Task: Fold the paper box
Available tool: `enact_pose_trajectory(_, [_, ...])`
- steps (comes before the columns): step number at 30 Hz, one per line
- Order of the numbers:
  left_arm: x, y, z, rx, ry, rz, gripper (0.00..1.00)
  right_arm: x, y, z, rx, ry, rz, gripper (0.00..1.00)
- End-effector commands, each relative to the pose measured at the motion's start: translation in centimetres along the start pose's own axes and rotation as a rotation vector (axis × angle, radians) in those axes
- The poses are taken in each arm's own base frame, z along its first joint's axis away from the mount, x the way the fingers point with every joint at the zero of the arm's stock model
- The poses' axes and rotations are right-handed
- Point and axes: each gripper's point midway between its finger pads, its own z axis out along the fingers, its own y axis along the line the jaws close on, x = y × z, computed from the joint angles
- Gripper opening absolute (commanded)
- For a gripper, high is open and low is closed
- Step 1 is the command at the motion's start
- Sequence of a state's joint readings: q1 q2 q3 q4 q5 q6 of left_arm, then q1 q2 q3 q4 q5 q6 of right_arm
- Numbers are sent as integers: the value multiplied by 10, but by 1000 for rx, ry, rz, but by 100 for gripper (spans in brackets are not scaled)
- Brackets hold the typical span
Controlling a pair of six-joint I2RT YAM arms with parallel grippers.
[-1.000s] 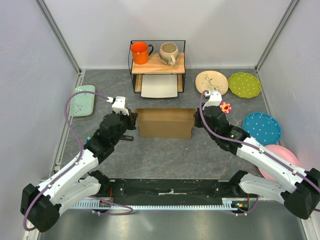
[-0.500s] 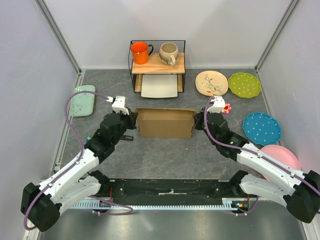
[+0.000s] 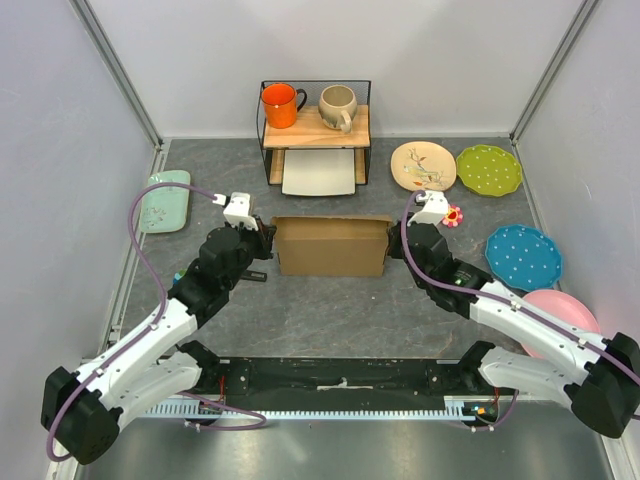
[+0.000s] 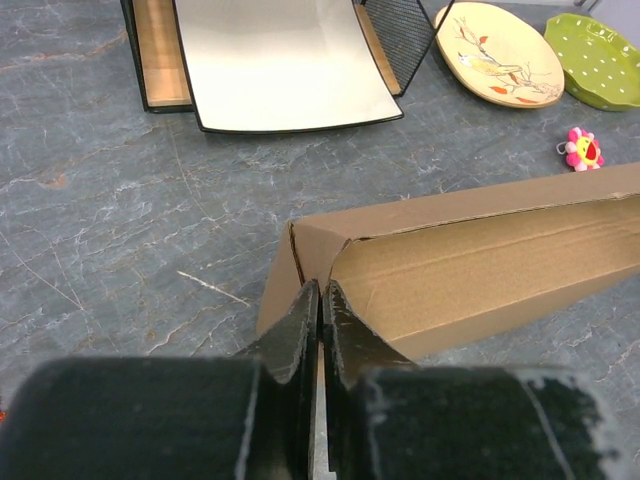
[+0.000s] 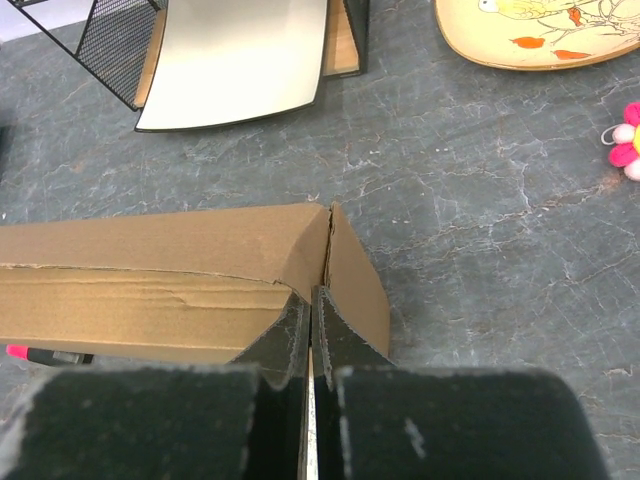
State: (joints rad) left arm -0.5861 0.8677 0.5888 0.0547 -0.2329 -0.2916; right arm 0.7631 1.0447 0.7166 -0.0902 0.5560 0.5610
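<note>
The paper box (image 3: 330,250), plain brown cardboard, stands as a shallow open rectangle in the middle of the table. My left gripper (image 3: 268,246) is at its left end. In the left wrist view the left gripper (image 4: 320,292) is shut on the thin end wall of the box (image 4: 480,260). My right gripper (image 3: 392,246) is at the right end. In the right wrist view the right gripper (image 5: 311,295) pinches the right end wall where it meets the corner of the box (image 5: 150,265).
Behind the box a wire shelf (image 3: 314,125) carries an orange mug (image 3: 280,104) and a beige mug (image 3: 337,106), with a white tray (image 3: 320,172) under it. Cream (image 3: 422,165), green (image 3: 489,170), blue (image 3: 523,256) and pink (image 3: 565,315) plates lie right. A mint tray (image 3: 165,200) lies left.
The right wrist has turned slightly at the box's right end. The box and the left arm have hardly moved.
</note>
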Motion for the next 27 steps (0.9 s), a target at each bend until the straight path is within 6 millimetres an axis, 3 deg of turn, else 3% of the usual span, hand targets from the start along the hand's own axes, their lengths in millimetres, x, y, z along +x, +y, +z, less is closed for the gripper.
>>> enact_pose_trajectory(1, [-17,3,-5,-24,-49,-17,11,77,-68,-17,203,274,-211,0])
enact_pose_trajectory(5, [-31,-4,-9,11,-81,-20,27,72,-63,-17,192,267,-198,0])
enact_pose_trajectory(8, [-37,-7,-10,23,-98,-26,32,68,-61,-17,186,262,-194,0])
enact_pose_trajectory(27, [-58,-19,0,56,-141,-15,37,65,-55,-17,165,264,-197,0])
